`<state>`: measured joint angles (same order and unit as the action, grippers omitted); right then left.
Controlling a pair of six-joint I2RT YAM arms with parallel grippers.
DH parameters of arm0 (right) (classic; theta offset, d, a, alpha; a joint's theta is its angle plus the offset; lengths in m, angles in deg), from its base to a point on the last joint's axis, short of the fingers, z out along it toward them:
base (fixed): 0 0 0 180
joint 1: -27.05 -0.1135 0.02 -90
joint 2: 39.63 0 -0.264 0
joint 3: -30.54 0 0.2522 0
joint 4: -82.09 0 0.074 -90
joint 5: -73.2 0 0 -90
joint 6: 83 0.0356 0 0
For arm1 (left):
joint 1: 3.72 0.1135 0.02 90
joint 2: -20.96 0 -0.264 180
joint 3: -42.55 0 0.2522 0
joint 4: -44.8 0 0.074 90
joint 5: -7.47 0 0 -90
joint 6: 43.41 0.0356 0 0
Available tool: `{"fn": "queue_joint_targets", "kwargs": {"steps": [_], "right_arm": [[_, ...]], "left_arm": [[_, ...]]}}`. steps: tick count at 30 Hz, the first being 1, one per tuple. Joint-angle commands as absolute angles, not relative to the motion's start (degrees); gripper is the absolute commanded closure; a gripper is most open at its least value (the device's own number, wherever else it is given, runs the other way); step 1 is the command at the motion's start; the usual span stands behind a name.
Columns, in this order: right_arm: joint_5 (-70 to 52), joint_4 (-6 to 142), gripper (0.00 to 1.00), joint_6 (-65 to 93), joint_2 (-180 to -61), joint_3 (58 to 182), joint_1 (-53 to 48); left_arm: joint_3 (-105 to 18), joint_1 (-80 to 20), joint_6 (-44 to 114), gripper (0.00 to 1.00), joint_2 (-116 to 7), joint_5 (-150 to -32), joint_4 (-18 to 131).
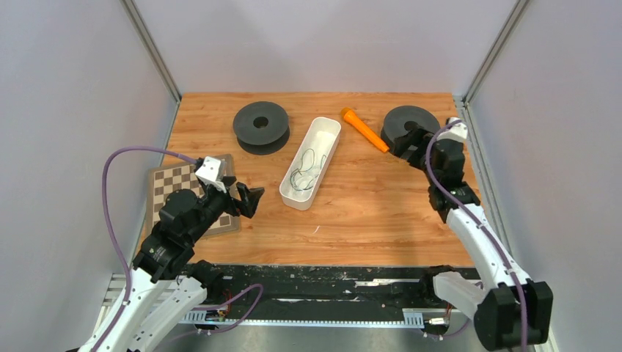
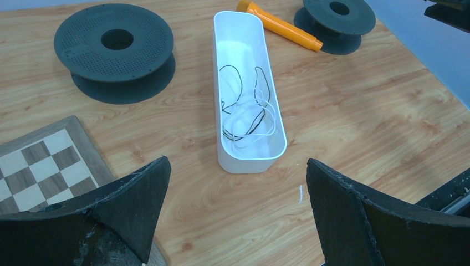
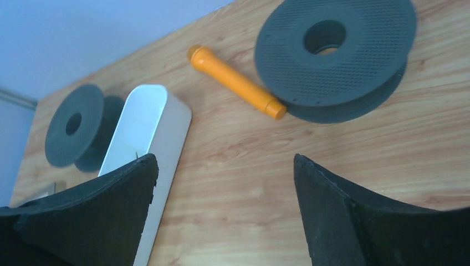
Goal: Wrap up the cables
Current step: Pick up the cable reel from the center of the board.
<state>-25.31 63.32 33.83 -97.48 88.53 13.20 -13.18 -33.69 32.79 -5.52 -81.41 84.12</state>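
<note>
The left gripper point(image 1: 248, 196) hovers nearest, left of the white tray's point(image 2: 252, 160) near end, jaws spread wide and holding nothing. It hangs over the edge of a checkerboard point(image 1: 169, 183) lying farther left of the tray. The cables point(image 2: 246, 119), one dark and one whitish, lie loosely tangled inside the tray, mostly in its near half. Right of the tray's far end, an orange tool point(image 1: 364, 130) lies on the table. The right gripper point(image 1: 409, 139), also wide open and empty, hovers beyond it by a black spool point(image 1: 407, 121). Another spool point(image 1: 260, 126) stands left of the tray's far end.
</note>
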Motion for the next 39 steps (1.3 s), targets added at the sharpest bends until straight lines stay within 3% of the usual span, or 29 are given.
{"fn": "queue_joint_targets", "kwargs": {"steps": [1,5,8,19,30,39], "right_arm": [[-6.92,77.99,0.14,40.35,-101.67,85.22,25.98],[0.52,88.70,0.32,48.88,-109.19,82.32,36.52],[4.11,96.91,0.40,52.91,-115.90,80.80,39.88],[13.49,121.33,0.43,63.74,-141.37,83.31,45.96],[19.49,156.09,0.45,80.03,-164.60,89.21,47.80],[20.29,159.91,0.57,84.13,-171.22,95.83,48.71]], "left_arm": [[-14.80,-33.86,32.00,0.00,-5.78,-82.15,83.09],[-14.77,-33.85,32.08,0.00,-5.80,-82.18,82.95],[-14.59,-33.85,32.16,0.00,-5.97,-82.18,82.87],[-14.76,-33.81,32.56,0.00,-8.20,-82.18,82.86],[-14.80,-33.83,32.86,0.00,-9.52,-82.18,82.85],[-14.81,-33.83,33.12,0.00,-10.82,-82.18,82.91]]}}
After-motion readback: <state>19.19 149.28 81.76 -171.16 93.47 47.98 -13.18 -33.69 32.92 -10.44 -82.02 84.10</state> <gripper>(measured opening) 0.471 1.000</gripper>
